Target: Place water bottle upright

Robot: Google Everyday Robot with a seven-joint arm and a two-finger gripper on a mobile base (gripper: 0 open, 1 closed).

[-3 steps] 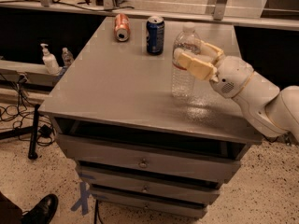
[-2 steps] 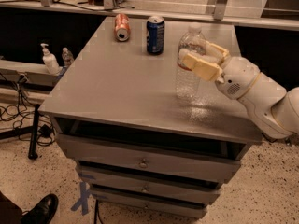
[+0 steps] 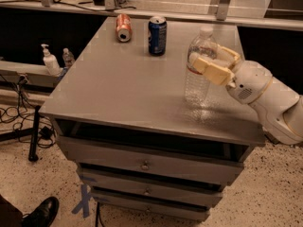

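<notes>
The water bottle [image 3: 199, 74] is clear ribbed plastic with a white cap. It stands upright on the right part of the grey table [image 3: 118, 89], with its base at the table surface. My gripper [image 3: 211, 61] comes in from the right and its cream fingers [image 3: 209, 70] are closed around the bottle's upper body, just below the shoulder. The white arm runs off to the lower right.
A blue soda can [image 3: 157, 35] stands upright at the table's back. A red can [image 3: 123, 27] lies on its side to the left of it. A white pump dispenser [image 3: 49, 60] and a small bottle [image 3: 68, 57] sit on a ledge to the left. Drawers [image 3: 144, 163] are below the tabletop.
My gripper has moved a little to the right with the bottle held upright in it. The cans have not moved.
</notes>
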